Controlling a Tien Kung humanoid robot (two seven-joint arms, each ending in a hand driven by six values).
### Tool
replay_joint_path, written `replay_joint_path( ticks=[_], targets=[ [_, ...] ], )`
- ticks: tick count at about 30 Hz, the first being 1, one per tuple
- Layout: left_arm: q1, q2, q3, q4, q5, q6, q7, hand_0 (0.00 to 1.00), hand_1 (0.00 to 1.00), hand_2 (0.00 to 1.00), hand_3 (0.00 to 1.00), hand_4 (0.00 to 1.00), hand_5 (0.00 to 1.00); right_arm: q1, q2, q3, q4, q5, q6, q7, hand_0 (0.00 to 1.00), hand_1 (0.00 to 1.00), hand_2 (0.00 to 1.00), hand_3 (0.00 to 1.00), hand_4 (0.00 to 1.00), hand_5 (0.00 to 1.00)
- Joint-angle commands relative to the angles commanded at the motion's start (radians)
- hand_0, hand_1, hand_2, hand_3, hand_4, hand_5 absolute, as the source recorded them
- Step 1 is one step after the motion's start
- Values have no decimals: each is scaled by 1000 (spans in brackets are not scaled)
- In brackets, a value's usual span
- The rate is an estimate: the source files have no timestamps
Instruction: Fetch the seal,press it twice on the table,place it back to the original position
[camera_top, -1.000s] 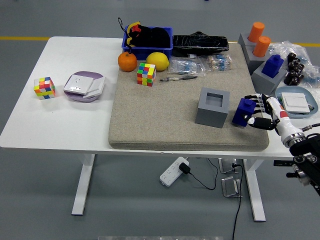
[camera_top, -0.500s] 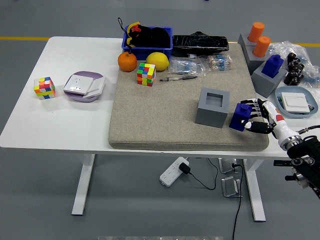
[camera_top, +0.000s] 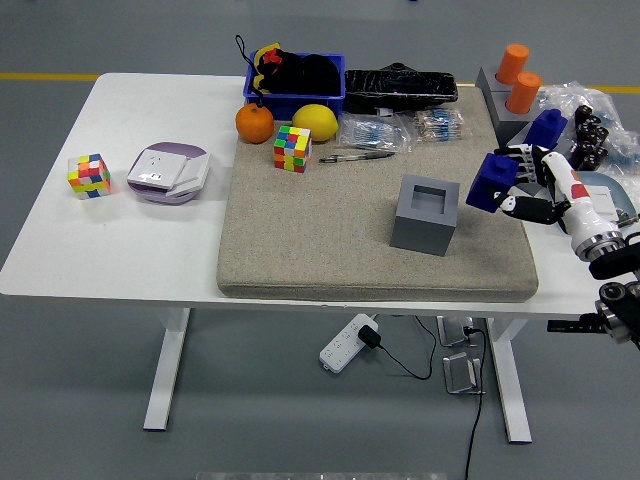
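While the right hand (camera_top: 527, 190) comes in from the lower right corner, its fingers are curled around the blue seal (camera_top: 492, 183), holding it in the air just right of the grey holder (camera_top: 425, 215) and over the mat's (camera_top: 320, 240) right edge. That holder, a hollow grey block with an empty square well, stands on the mat nearest the front. Well left of the holder, on bare table (camera_top: 120, 250), sit a small cube (camera_top: 88, 175) and a purple dish of white boxes. Beyond the holder lie a second cube (camera_top: 293, 148), a pen (camera_top: 357, 155), an orange (camera_top: 254, 123) and a lemon (camera_top: 314, 121). Farthest back from the holder stand a blue bin (camera_top: 296, 88) and two orange seals (camera_top: 518, 78).
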Motion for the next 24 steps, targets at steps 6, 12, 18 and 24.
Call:
replay_joint_path(
  ticks=[6,12,18,24],
  targets=[
    [-1,0,-2,-1,1,0,0,718,693,684,722,639,233,21,1,-22,65,0,8,-8,559,439,446,466,665,2],
    [-1,1,-1,-1,-1,0,0,719,695,684,723,639,233,47,18,-81,83,9,19,-15,559,440,447,468,665,2],
    [-4,2,3,-1,-4,0,0,719,695,684,723,639,234,83,25,-146,62,29,27,-17,559,439,447,469,666,2],
    [-9,5,7,-1,-7,0,1,719,695,684,722,639,233,119,30,-200,33,50,29,-14,559,439,446,467,667,2]
  ],
)
